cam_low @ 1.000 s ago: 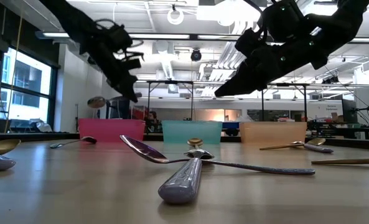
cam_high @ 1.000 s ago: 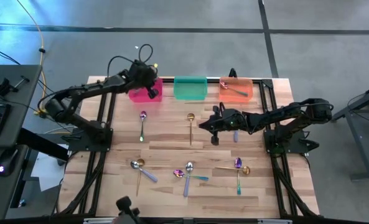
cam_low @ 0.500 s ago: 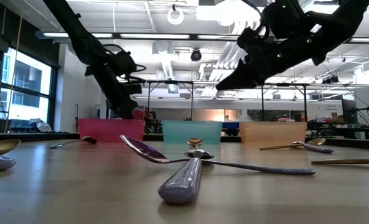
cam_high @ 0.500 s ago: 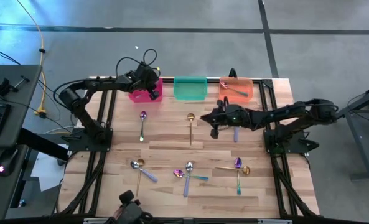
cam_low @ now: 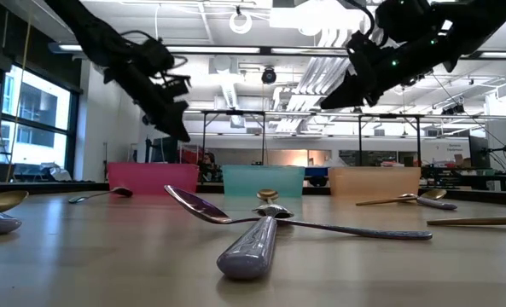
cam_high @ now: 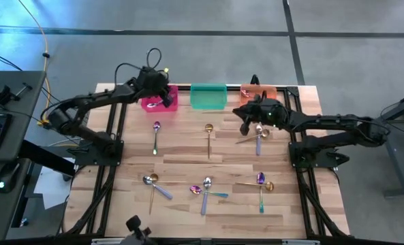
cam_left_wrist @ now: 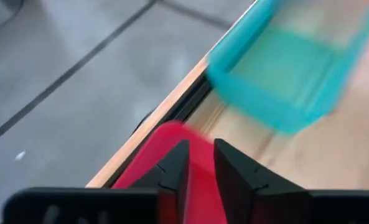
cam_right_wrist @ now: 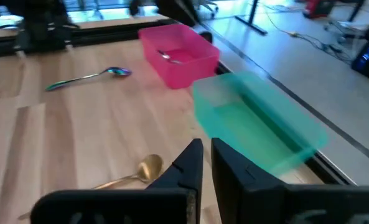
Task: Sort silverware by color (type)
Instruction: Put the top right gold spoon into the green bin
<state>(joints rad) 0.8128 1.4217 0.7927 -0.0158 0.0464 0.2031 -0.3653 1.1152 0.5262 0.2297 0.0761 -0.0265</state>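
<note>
The left gripper point(cam_high: 165, 99) has come up out of the pink bin point(cam_high: 147, 104) and hangs just above it. Its fingers point(cam_left_wrist: 177, 169) are a little apart and hold nothing. The spoon it carried a second ago now lies in that bin point(cam_right_wrist: 165, 56). The right gripper point(cam_high: 245, 122) has moved from the middle of the table point(cam_high: 188, 163) to just in front of the orange bin point(cam_high: 268, 90). Its fingers point(cam_right_wrist: 190, 163) are almost together, with nothing in them. There are three bins, with the green bin point(cam_high: 208, 87) in the middle. About ten spoons lie on the table: four gold spoons point(cam_high: 209, 136), three silver-lavender spoons point(cam_high: 258, 141) and three purple spoons point(cam_high: 156, 136) with teal handles.
</note>
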